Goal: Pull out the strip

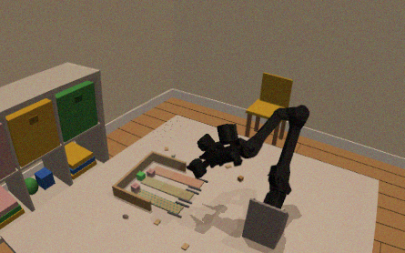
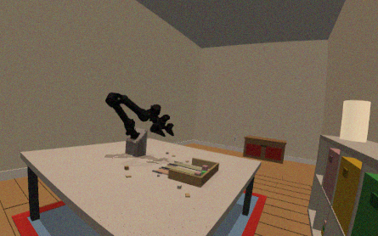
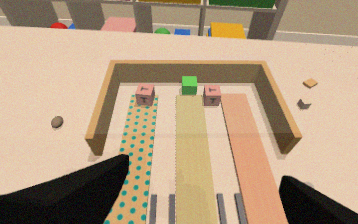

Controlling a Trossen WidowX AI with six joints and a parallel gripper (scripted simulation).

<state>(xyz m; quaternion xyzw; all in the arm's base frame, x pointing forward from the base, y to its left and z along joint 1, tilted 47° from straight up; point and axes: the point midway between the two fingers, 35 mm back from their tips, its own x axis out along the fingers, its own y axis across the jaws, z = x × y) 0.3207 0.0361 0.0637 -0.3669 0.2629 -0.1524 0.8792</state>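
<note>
- Hovering above the near ends of the strips with gripper [image 3: 203, 170] spread wide and empty, apparently lining up for a drop onto a pull end.
- At 11 o'clock, deep inside the wooden frame [image 3: 97, 120]: pink labelled cube [image 3: 145, 94], parked on the far end of the dotted strip [image 3: 139, 150].
- At 12 o'clock, green cube [image 3: 189, 85] just beyond the far end of the yellow strip [image 3: 194, 145].
- At 1 o'clock, second marked pink cube [image 3: 212, 94] just beside the salmon strip [image 3: 245, 145]; cannot tell whether touching it.
- Tight spacing between neighbouring strips, so likely easy to snag the wrong one.
</note>
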